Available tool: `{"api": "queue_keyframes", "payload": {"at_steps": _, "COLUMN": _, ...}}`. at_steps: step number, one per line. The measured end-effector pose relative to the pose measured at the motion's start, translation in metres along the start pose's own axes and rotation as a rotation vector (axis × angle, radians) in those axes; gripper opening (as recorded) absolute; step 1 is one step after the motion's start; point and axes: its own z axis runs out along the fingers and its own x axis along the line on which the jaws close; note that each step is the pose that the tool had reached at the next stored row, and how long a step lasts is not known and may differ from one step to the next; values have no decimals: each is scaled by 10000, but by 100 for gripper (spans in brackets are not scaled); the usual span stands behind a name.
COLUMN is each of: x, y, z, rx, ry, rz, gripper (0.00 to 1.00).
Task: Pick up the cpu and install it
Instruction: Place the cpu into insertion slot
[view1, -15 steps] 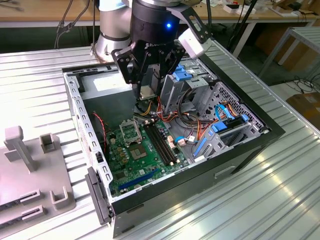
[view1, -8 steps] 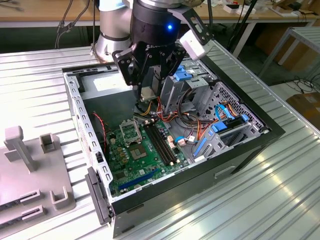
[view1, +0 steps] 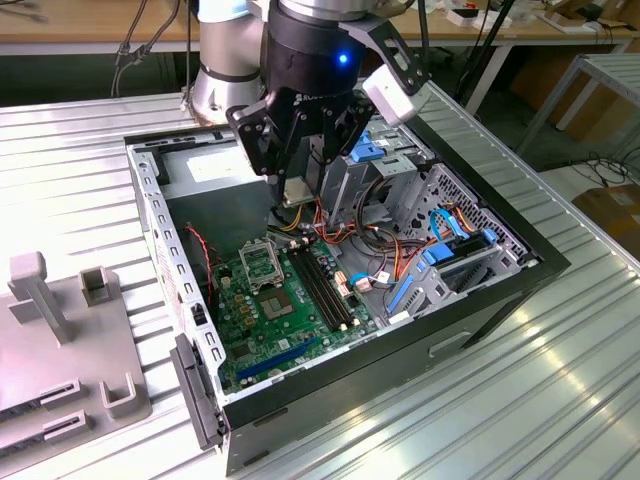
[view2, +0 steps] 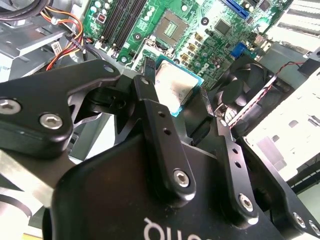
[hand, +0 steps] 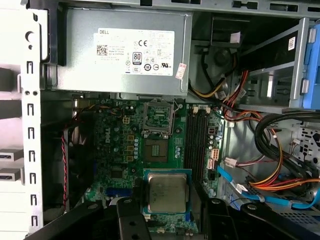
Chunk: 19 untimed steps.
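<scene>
The cpu (hand: 166, 192) is a small square chip with a dull silver top and a green-blue edge, held flat between my black fingers (view2: 150, 107). My gripper (view2: 176, 92) is shut on it. In the exterior view the gripper (view1: 297, 192) hangs with the cpu (view1: 295, 190) above the back of the open computer case, over the green motherboard (view1: 290, 310). The square metal socket frame (view1: 262, 262) with a hollow middle lies below and slightly nearer the camera. Both wrist views show the socket frame (hand: 159, 117) (view2: 172, 26) uncovered, apart from the held chip.
The grey power supply (hand: 125, 55) sits behind the board. Black memory slots (view1: 322, 285), bundled orange and yellow cables (view1: 385, 250) and a metal drive cage (view1: 400, 170) crowd the exterior view's right. A grey fixture (view1: 60, 340) stands on the table outside the case's metal wall (view1: 165, 270).
</scene>
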Motion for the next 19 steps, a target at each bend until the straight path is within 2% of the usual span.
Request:
{"api": "queue_keyframes", "payload": {"at_steps": 9, "x": 3, "y": -46, "z": 10, "rx": 0, "ry": 0, "rz": 1, "gripper": 47}}
{"api": "queue_keyframes", "payload": {"at_steps": 19, "x": 4, "y": -70, "z": 17, "rx": 0, "ry": 0, "rz": 0, "gripper": 47}}
